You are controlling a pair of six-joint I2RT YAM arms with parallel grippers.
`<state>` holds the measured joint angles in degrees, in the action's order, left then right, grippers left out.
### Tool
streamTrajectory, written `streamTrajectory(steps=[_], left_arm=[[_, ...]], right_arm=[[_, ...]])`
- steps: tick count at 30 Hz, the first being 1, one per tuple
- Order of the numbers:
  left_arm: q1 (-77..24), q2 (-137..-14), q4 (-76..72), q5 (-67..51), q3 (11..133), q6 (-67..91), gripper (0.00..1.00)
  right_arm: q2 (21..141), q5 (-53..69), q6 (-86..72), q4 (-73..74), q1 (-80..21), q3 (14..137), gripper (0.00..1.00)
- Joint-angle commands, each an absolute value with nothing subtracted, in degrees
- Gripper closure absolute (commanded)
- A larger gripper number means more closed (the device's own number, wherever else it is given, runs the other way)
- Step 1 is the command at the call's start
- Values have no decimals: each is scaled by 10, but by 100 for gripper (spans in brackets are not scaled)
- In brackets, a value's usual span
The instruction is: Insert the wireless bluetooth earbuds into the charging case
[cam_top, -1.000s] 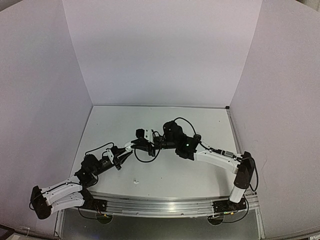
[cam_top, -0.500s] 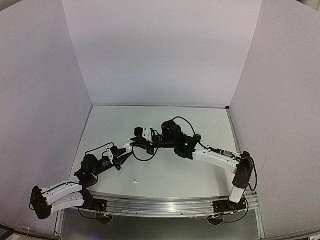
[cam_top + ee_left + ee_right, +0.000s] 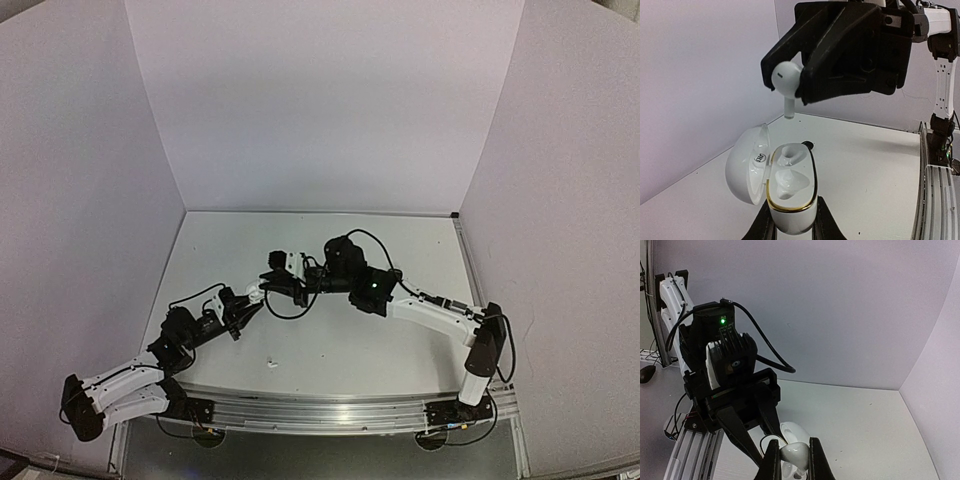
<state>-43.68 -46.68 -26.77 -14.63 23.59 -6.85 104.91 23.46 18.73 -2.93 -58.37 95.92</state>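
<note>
Earbud [image 3: 785,80] insertion is in hand. Inside pale walls [image 3: 320,100], over the left part of the white table [image 3: 865,160], the left tool [image 3: 792,226] grips the open charging case [image 3: 790,200]. The right tool [image 3: 791,76] pinches the white earbud stem-down just above it. Next, I judge: lower it straight into an empty well.

Case [image 3: 790,219] bottom cropped, white speck [image 3: 270,364] unidentifiable

Robotics lab booth: plain white panels [image 3: 320,100] wall a white table [image 3: 420,250], aluminium rail [image 3: 320,408] along its near edge.
</note>
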Motion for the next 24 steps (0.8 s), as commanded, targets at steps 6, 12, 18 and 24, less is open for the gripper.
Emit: streamTrajectory(steps=[6,12,18,24], left_arm=[[-425,-462,-277,-154,260,-54,100],[-419,-464,-284,-163,259,-57,100],[-416,-466,-288,-175,259,-58,100],[-415,-465,-291,-181,258,-63,100]], right_arm=[[1042,270,174,-34,-581,990,100],[1047,272,175,-32,-581,969,100],[1062,278,177,-30,-576,977,100],[1073,295,171,-22,-570,984,100]])
